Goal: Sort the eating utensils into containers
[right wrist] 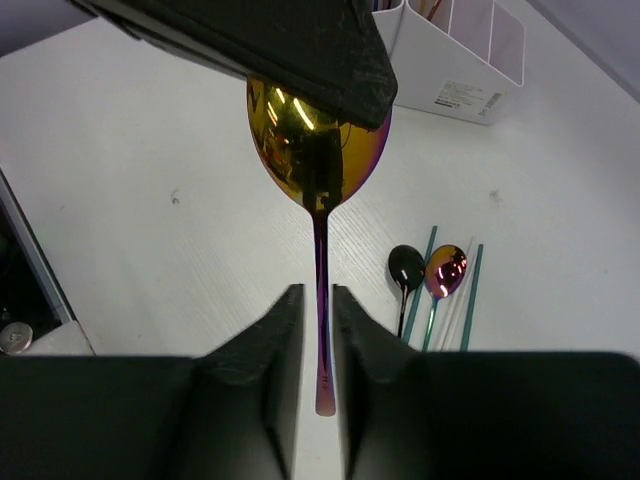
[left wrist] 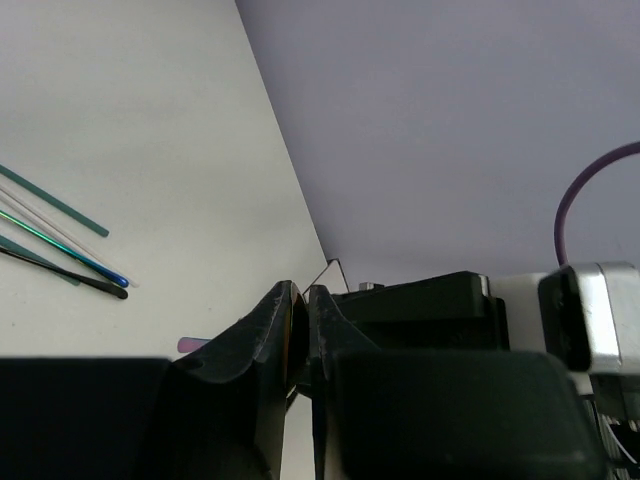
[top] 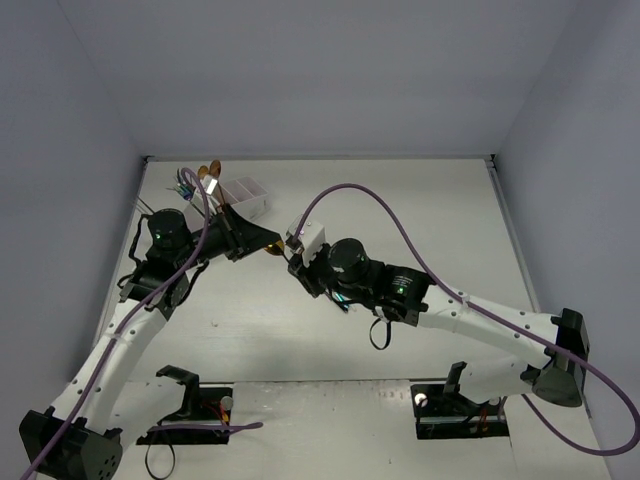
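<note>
Handover shot: the rainbow spoon (right wrist: 318, 150) hung in mid-air between the arms. The left gripper (left wrist: 300, 297) was clenched on its bowl. The right gripper (right wrist: 318, 298) sat around the handle with its fingers slightly apart, a sliver of gap on each side, so not really squeezing. Down on the table (right wrist: 150, 200) lay a black spoon (right wrist: 405, 265), a small purple-gold spoon (right wrist: 445, 270) and teal sticks (right wrist: 470, 295) side by side. The white caddy (right wrist: 450, 70) stood further back.
</note>
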`<state>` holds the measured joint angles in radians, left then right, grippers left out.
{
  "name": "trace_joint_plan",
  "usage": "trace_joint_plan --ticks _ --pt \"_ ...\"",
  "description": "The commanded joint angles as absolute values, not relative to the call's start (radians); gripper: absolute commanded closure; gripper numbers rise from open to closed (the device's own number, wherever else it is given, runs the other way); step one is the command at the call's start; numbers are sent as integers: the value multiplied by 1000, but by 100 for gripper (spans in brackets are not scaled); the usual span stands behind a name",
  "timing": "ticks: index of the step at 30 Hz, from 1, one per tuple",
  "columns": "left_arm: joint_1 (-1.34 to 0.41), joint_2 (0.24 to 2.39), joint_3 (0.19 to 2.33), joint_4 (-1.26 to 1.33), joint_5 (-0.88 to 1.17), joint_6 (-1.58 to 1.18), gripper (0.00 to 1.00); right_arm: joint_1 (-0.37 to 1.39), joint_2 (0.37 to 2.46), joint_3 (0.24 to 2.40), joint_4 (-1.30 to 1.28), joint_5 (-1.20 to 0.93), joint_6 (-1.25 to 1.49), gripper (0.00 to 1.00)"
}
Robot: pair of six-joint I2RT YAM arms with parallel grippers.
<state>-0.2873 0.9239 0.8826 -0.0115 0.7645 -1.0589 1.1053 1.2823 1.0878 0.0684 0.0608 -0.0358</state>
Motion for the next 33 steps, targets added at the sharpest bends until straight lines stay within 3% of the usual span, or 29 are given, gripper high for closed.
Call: trace_joint_plan --ticks 1,2,4,10,16,21,33 --pt "-282 914 882 96 728 -1104 100 1094 1249 1092 183 108 -51 59" --pt "-282 911 881 107 713 -1109 100 1094 1252 1091 184 110 -52 47" --pt "-282 915 885 125 686 -1119 100 1090 1257 1090 184 122 -51 34" --pt "-262 977 977 105 532 -1082 100 1080 1235 1061 183 216 -34 14" --pt "-208 1144 1236 -166 260 -819 100 1040 1167 981 181 337 -2 6" --pt "-131 1290 1432 -241 94 -737 100 944 1126 917 180 328 45 5" --pt "-39 1589 1640 -165 -123 -798 100 866 1163 864 179 295 40 4"
